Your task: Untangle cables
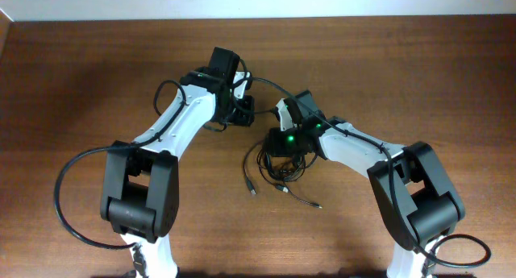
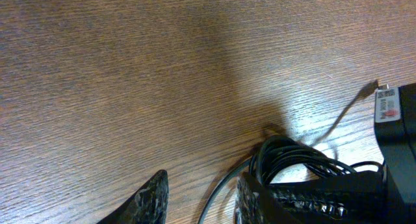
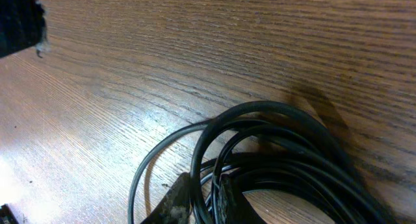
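Seeing the cables bunched in one black tangle on the wooden table, centre-right, directly under the right gripper. Three plug ends trail out of the bundle toward the near edge, lying flat and apart from each other. Right gripper is narrow, pinched down on a couple of strands, so we read it as holding the cables. Left gripper sits partway apart just beside the tangle; one thin cord lies on the table below the gap, not pinched. Loops of the bundle crowd its right-hand finger; we can't tell if they're hooked over it. Both grippers are near each other
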Controlling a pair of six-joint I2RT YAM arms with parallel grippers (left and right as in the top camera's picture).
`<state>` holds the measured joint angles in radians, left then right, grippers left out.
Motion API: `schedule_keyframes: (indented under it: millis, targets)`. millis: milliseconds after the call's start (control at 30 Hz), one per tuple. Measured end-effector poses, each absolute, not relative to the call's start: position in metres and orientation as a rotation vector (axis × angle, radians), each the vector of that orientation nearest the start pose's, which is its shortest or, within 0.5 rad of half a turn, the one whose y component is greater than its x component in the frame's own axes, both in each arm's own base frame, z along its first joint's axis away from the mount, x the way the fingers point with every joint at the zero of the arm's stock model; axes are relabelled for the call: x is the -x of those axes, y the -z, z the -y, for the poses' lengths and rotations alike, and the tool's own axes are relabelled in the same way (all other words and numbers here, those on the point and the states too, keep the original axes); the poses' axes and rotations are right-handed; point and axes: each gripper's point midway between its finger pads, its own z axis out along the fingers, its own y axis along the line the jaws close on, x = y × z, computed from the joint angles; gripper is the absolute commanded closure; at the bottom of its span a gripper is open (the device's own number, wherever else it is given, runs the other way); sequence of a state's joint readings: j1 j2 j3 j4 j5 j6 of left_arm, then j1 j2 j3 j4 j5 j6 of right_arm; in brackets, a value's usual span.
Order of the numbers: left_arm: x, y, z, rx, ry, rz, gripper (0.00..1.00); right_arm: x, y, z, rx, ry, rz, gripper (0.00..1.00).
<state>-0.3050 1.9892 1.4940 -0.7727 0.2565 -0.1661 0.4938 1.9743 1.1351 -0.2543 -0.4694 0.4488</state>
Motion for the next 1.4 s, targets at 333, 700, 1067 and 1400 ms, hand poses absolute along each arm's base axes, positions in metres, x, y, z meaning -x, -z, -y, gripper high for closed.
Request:
schedule_keyframes:
  millis: [333,700,1067,1400]
  targets:
    - [-0.409,-0.062,0.175,-0.256,0.463,-2.861,0.61,-0.349,-0.017,-0.273,0.211,-0.985,-2.781,0.96]
    - [-0.404,-0.068,0.192,-0.345,0.613,-2.834,0.7,-0.36,-0.063,-0.248,0.122,-1.501,-2.647,0.96]
    - [-0.376,-0.101,0.243,-0.764,1.1,-2.59,0.65,-0.373,-0.063,-0.229,0.052,-1.479,-2.631,0.96]
    - [-0.367,-0.073,0.257,-0.799,1.123,-2.648,0.78,-0.381,-0.066,-0.231,0.017,-1.48,-2.604,0.96]
